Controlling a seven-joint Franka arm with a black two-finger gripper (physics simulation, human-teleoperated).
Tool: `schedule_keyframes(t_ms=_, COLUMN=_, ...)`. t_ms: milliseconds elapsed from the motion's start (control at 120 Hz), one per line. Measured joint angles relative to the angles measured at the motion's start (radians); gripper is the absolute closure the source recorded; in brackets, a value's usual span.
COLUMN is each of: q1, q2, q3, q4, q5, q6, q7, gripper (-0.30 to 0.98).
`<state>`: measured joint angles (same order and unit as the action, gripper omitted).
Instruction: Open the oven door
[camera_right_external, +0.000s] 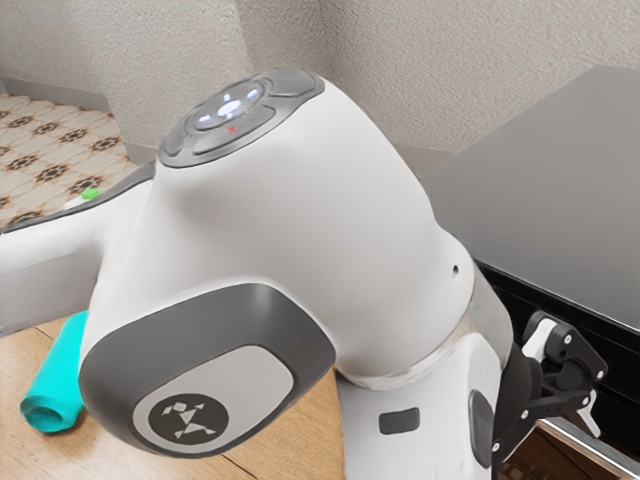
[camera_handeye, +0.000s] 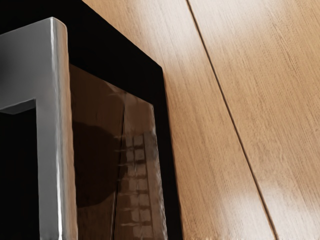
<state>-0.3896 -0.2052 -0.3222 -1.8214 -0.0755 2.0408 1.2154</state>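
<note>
Can't tell from here whether the fingers of my gripper (camera_right_external: 577, 385) are apart or clenched, or whether they have anything between them. Gripper is at the exterior view's right, partly behind the wrist of my arm (camera_right_external: 300, 200), in front of the dark front of the oven (camera_right_external: 560, 180). Oven door (camera_handeye: 115, 55) is close by the gripper: in the exterior view a strip of its brown window (camera_handeye: 95, 105) and a bright metal edge show just below the hand, at the lower right corner. Wrist view has the handle (camera_handeye: 56, 130) in near range, a squared grey metal bar with a bend at its end, standing off the black door frame, with the window next to it. Contact between gripper and handle: can't confirm. Can't tell either if the door is cracked open. Past the frame's edge is the wooden table (camera_handeye: 240, 100), one dark seam running across it, and the window glass carries a wood-toned reflection plus a ladder-like pattern. Count: one arm, one gripper, one oven, one door, one handle, one window in the door, one table. Also one cyan cylinder (camera_right_external: 55, 385) on the table at the exterior view's left, well apart from the oven, and one small green thing (camera_right_external: 90, 194) partly hidden behind the arm. Patterned tile floor (camera_right_external: 50, 140) and pale textured wall (camera_right_external: 460, 60) behind.
</note>
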Motion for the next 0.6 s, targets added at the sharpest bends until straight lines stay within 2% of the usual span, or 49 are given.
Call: schedule_keyframes(t_ms=600, q1=-0.002, q2=0.039, q3=0.024, q4=-0.061, q5=-0.001, q6=0.108, q7=0.070, gripper=0.00)
